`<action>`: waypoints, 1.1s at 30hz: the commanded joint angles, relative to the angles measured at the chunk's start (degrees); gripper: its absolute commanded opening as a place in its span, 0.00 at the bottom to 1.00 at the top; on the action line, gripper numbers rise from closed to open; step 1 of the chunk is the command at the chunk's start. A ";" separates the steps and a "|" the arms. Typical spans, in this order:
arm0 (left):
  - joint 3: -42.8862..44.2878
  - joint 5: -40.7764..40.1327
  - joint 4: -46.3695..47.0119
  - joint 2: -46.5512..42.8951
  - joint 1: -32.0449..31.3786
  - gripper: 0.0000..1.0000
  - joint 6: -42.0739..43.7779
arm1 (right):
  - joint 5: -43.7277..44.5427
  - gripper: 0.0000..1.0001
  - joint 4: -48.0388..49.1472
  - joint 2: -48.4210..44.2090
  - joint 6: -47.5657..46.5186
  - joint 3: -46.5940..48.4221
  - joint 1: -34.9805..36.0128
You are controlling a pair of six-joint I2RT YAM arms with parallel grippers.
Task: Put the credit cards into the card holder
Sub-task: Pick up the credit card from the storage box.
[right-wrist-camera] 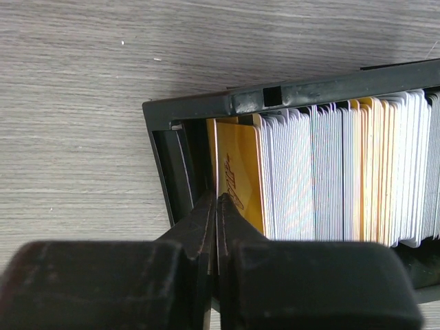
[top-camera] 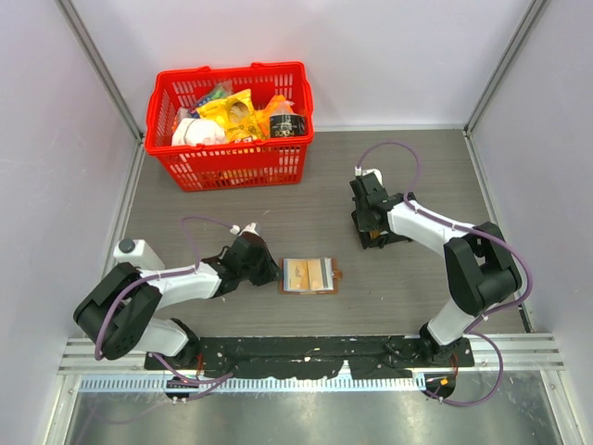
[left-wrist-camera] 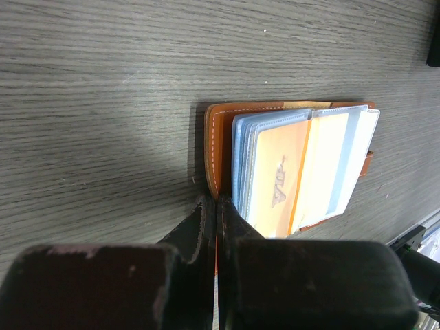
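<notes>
A: Starting nearest, at the bottom of the overhead view: what can you make out of the left gripper (top-camera: 271,273)?

B: Its black fingers are pressed together. In its wrist view their tips sit at the near edge of the open brown leather card holder (left-wrist-camera: 218,148), and the bulky finger bodies cut off its lower corner.

A: And the holder itself?

B: It lies flat at centre frame on the grey wood-grain table (top-camera: 408,287), stitched rim showing, clear plastic sleeves fanned over an orange card. The snap tab is only partly seen at its right side.

A: Further up, to the right?

B: The right gripper (top-camera: 372,234) points down into a black plastic open-top tray (right-wrist-camera: 206,106). Its fingers pinch the end yellow-orange card of the upright, tightly packed credit cards (right-wrist-camera: 330,172); white, grey and orange edges run off the right frame.

A: Farthest back?

B: A red plastic lattice basket (top-camera: 232,162), upper left, its packaged contents hard to identify.
</notes>
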 commanded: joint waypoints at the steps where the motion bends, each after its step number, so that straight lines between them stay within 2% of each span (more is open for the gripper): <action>1: -2.18 -1.47 -9.56 2.80 -0.20 0.00 2.21 | -0.97 0.02 -0.24 0.57 0.83 0.06 -0.28; 13: -1.83 -1.47 -10.44 1.92 -0.12 0.00 2.21 | -1.58 0.01 -2.08 -11.11 1.44 -0.91 -0.11; 18: -1.65 -2.08 -11.14 0.96 -0.12 0.00 2.12 | -5.53 0.01 -2.44 -18.31 6.61 -2.92 0.06; 19: -1.65 -2.08 -11.14 0.96 -0.12 0.00 2.03 | -8.59 0.01 -1.31 -20.06 7.50 -3.71 0.59; 23: -1.65 -1.82 -10.97 0.87 -0.20 0.00 1.86 | -11.51 0.01 2.04 -23.15 15.14 -8.99 6.98; 27: -1.65 -1.64 -11.14 0.96 -0.12 0.00 1.86 | -9.41 0.01 8.87 -23.34 24.46 -15.49 15.42; 33: -1.74 -1.82 -11.67 0.17 -0.20 0.00 1.68 | -6.60 0.01 12.24 -21.05 29.66 -19.72 19.39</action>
